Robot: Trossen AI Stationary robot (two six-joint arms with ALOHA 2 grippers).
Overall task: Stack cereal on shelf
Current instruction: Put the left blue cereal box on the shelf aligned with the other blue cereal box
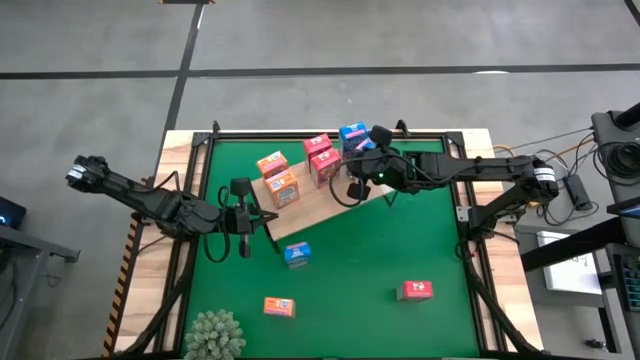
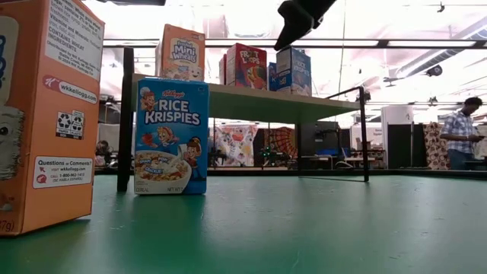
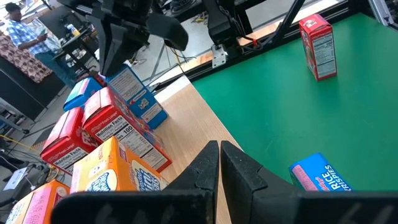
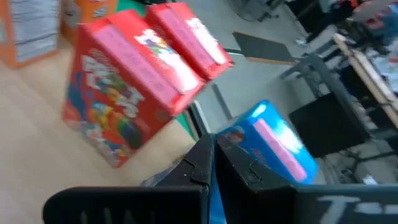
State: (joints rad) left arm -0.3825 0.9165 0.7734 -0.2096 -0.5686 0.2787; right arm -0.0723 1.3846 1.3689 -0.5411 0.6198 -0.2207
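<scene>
The shelf (image 1: 320, 205) stood on the green worktop (image 1: 400, 240) with six cereal boxes on it: two orange boxes (image 1: 278, 178), two red boxes (image 1: 322, 160) and two blue boxes (image 1: 355, 138) at its far right end. The right gripper (image 1: 353, 192) hung over the shelf's right edge, just in front of the blue boxes and beside the red pair. Its wrist view showed its fingers (image 4: 205, 163) pressed together with nothing between them, one blue box (image 4: 273, 146) just beyond the tips and the red boxes (image 4: 124, 99) off to one side.

The left gripper (image 1: 243, 216) waited at the shelf's near left corner, its fingers (image 3: 214, 168) clenched on nothing. Three boxes remained loose on the worktop: a blue box (image 1: 297, 255) just in front of the shelf, nearest the left gripper, an orange box (image 1: 279, 307) close to the front edge, and a red box (image 1: 416, 291) well off to the right.
</scene>
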